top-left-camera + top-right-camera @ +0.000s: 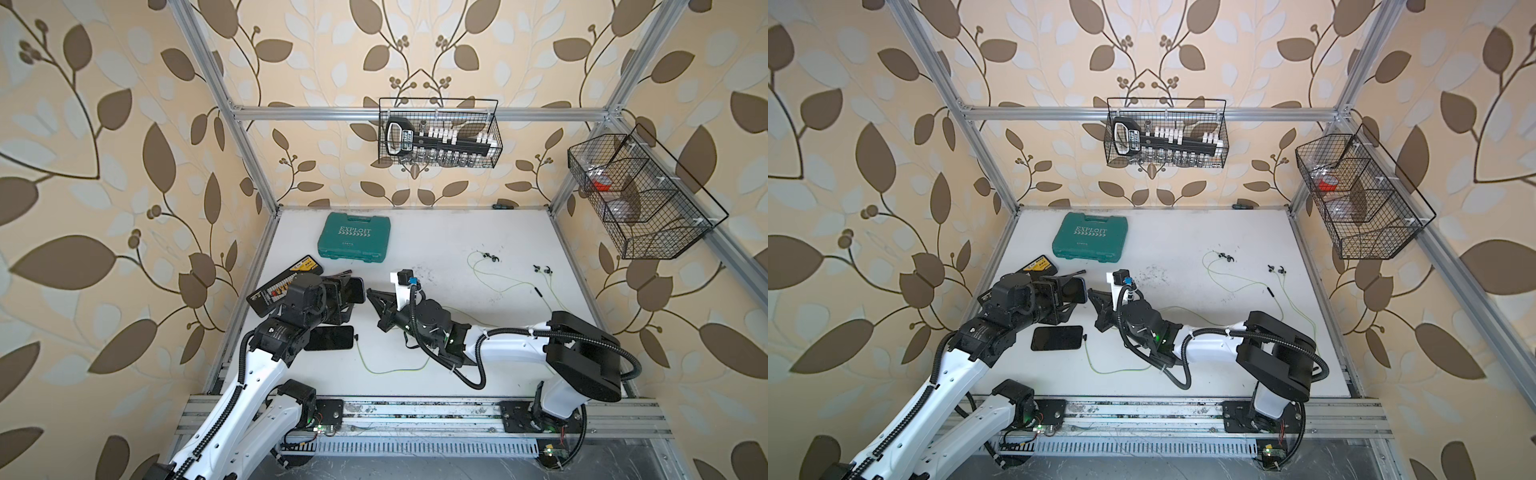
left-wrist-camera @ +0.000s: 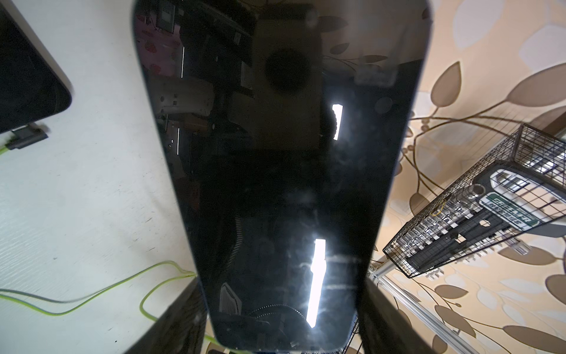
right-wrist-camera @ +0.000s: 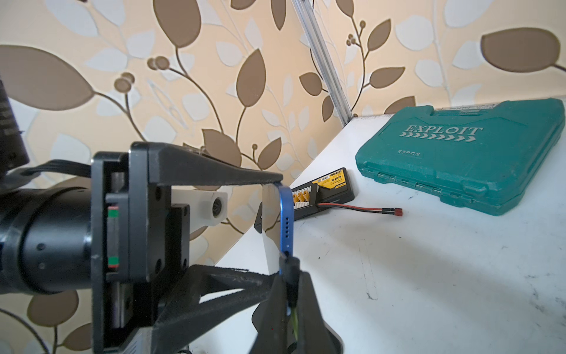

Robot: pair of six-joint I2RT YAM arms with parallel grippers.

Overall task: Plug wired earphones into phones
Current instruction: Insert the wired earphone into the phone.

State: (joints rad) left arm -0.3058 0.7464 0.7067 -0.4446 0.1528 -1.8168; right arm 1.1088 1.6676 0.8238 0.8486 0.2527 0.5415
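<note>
I am viewing the white desk (image 1: 436,232) carrying a teal case (image 1: 354,238), a black tray (image 1: 286,279), one phone (image 1: 332,337) and earphone cables (image 1: 503,279).

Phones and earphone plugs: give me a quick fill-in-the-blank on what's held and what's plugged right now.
1. The left gripper holds a ____ off the table.
2. The right gripper pinches a small black ____ at the held phone's blue edge.
3. The second phone lies flat on the ____.
4. The case lettered EXPLOIT is ____ in colour.

Missing words: phone; plug; table; teal
</note>
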